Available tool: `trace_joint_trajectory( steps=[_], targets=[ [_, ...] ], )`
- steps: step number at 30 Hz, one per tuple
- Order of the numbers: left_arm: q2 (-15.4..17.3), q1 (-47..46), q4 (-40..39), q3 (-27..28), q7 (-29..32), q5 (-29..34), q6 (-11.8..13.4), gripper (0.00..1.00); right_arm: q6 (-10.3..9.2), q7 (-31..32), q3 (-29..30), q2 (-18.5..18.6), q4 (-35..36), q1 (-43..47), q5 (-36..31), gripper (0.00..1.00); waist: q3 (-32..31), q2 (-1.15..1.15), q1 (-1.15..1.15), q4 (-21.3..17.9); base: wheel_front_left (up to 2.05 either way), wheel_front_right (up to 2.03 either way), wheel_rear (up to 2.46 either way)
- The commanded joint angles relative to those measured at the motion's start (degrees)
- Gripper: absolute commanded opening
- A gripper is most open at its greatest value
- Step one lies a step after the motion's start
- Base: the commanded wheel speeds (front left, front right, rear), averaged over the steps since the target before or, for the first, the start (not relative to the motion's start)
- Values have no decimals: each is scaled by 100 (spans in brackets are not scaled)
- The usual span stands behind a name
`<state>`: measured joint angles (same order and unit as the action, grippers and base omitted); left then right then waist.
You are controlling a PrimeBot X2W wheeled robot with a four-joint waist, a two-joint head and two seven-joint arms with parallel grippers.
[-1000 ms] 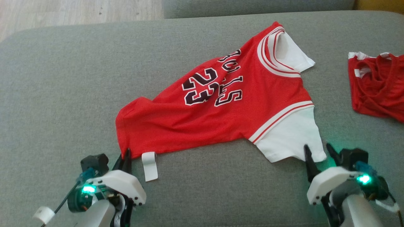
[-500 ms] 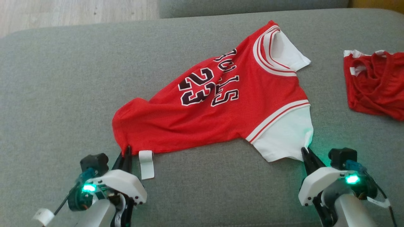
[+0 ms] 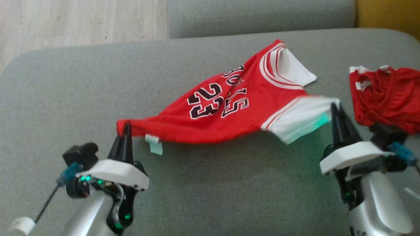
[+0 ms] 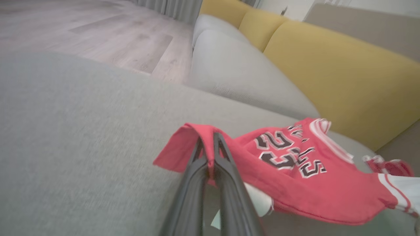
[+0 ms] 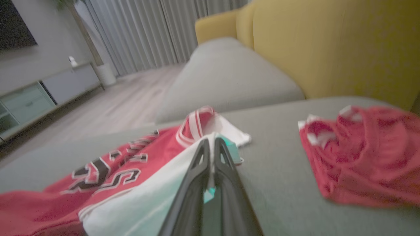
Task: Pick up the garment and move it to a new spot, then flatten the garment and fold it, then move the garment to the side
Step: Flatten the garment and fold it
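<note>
The jersey (image 3: pixel 229 111) lies on a wide grey sofa seat (image 3: pixel 210 190), stretched between the two arms. It is red with white short sleeves, striped trim, and black letters and the number 23 on the chest.

The left end effector (image 3: pixel 124 131) is clamped on the jersey's red hem corner at the near left. In the left wrist view its two dark fingers (image 4: pixel 197 170) are pressed together with a fold of red cloth between their tips. A small white label (image 3: pixel 154 144) hangs from the hem just beside that grip.

The right end effector (image 3: pixel 335 109) is clamped on the edge of the near white sleeve. In the right wrist view its fingers (image 5: pixel 226 170) are together with white cloth pinched at the tips. A green glow from the arm's light tints the sleeve.

The near edge of the jersey is held up off the seat between the two grips, with a shadow under it. The far part, with the collar and the other white sleeve, rests on the cushion.

A crumpled pair of red shorts (image 3: pixel 387 95) lies on the same seat to the right, apart from the jersey but near the right end effector. Behind the seat are a second grey cushion (image 4: pixel 229 72), a yellow sofa back (image 4: pixel 344 72) and a pale wooden floor (image 3: pixel 82 23).
</note>
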<state>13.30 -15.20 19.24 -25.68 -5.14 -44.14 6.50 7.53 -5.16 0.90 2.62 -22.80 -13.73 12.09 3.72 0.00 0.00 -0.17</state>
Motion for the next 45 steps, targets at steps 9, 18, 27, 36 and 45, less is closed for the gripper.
trace_joint_trajectory(
  steps=[9, 18, 27, 36, 45],
  targets=[
    [709, -477, -2242, 720, 448, -210, 225, 0, -4, 79, 221, 26, 2345, -322, 59, 0, -684, 0, 0, -87, 0, 0, 0],
    [1513, -1157, -4197, 1035, 1390, 47, 667, 0, -4, 980, 593, 26, 4440, -446, -222, 0, -939, 0, 0, -221, 0, 0, 0],
    [1955, -1695, -4612, 1036, 2113, 211, 806, 0, -4, 1704, 687, 115, 5444, -486, -540, 0, -708, 0, 0, -291, 0, 0, 0],
    [1854, -2442, -3518, 857, 2159, 243, 550, 0, -4, 1876, 414, 460, 4483, -1401, -666, 0, 332, 0, 0, -350, 0, 0, 0],
    [1970, -4885, -1202, 647, 1563, 1148, -135, 0, -4, 1048, 2, 448, 1685, -4620, -1279, 0, 1540, 0, 0, -769, 0, 0, 0]
  ],
)
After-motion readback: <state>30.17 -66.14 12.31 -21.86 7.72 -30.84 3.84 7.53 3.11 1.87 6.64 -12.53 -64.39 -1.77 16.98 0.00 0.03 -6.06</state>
